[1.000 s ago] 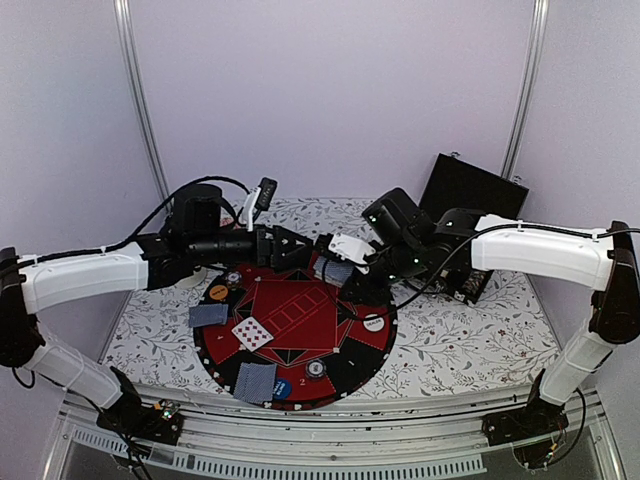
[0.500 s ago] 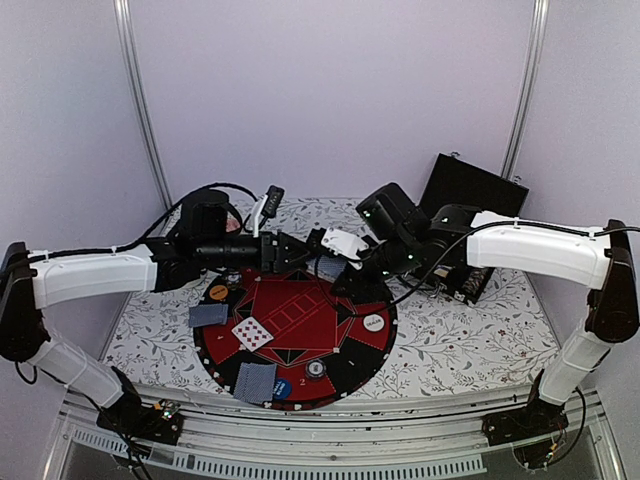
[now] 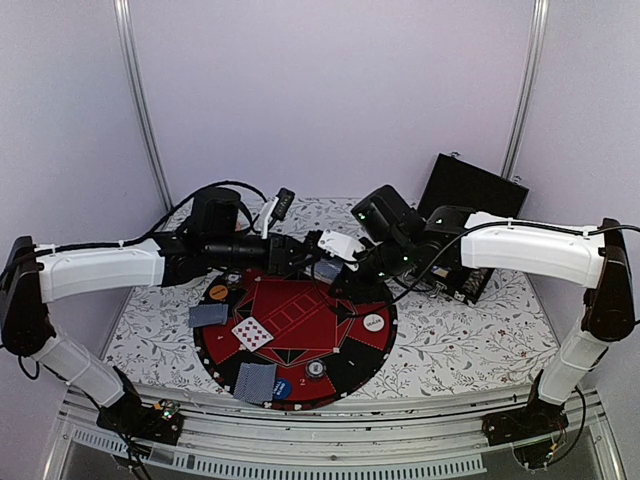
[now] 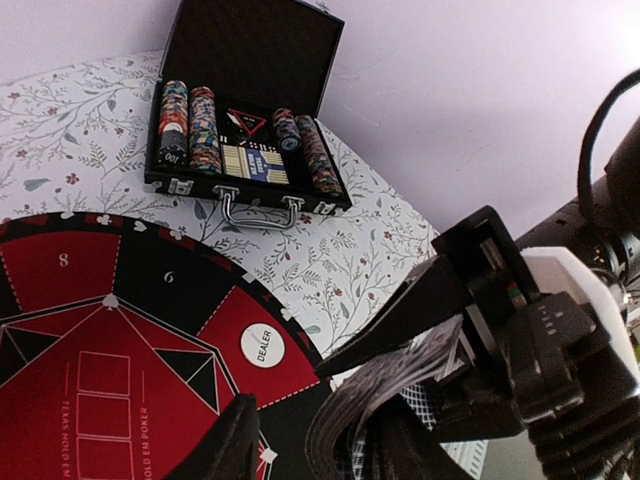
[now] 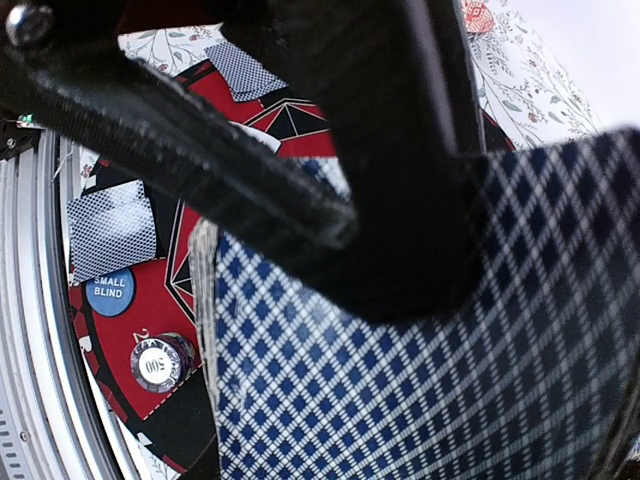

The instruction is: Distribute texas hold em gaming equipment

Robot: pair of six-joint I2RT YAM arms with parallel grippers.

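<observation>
A deck of blue-diamond-backed playing cards (image 5: pixel 400 380) is pinched in my right gripper (image 3: pixel 337 267), above the far edge of the round red and black poker mat (image 3: pixel 300 315). My left gripper (image 4: pixel 315 440) faces it. Its jaws stand apart around the deck's (image 4: pixel 390 385) lower edge, with a gap on the left side. On the mat lie two face-down cards (image 3: pixel 209 315) (image 3: pixel 255 382), a face-up card (image 3: pixel 252 333), an orange disc (image 3: pixel 218 293), a white dealer disc (image 4: pixel 262 345), a blue small-blind disc (image 5: pixel 108 290) and a striped chip (image 5: pixel 158 365).
An open black case (image 4: pixel 250 130) holding rows of poker chips stands at the back right of the floral tablecloth (image 3: pixel 450 340). Both arms meet over the mat's far side. Metal frame posts (image 3: pixel 140 100) rise at the back corners.
My left gripper has moved right up to the deck and its jaws have narrowed. The right gripper has shifted slightly left with the deck.
</observation>
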